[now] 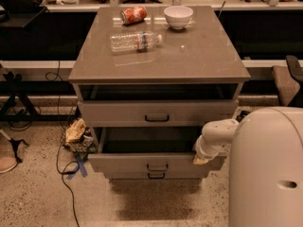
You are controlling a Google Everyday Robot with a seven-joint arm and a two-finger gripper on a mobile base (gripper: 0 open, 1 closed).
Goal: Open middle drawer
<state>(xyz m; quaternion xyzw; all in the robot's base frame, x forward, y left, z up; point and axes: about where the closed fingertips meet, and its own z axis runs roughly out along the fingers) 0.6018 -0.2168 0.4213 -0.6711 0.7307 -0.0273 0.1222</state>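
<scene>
The middle drawer point(128, 163) is the second of three grey-beige drawers in the cabinet point(161, 56). It stands pulled out toward me, its dark inside showing behind the front. Its small black bar handle point(157, 167) is at the centre of the front. My gripper point(200, 156) is at the end of the white arm point(215, 134), at the right end of this drawer's front, away from the handle. The gripper's tip is largely hidden by the arm.
The top drawer point(118, 112) is slightly open. The bottom drawer's handle point(156, 175) peeks out below the middle one. A bottle point(135, 40), a can point(133, 14) and a white bowl point(178, 16) lie on top. Cables and a rag point(75, 131) are on the floor at left.
</scene>
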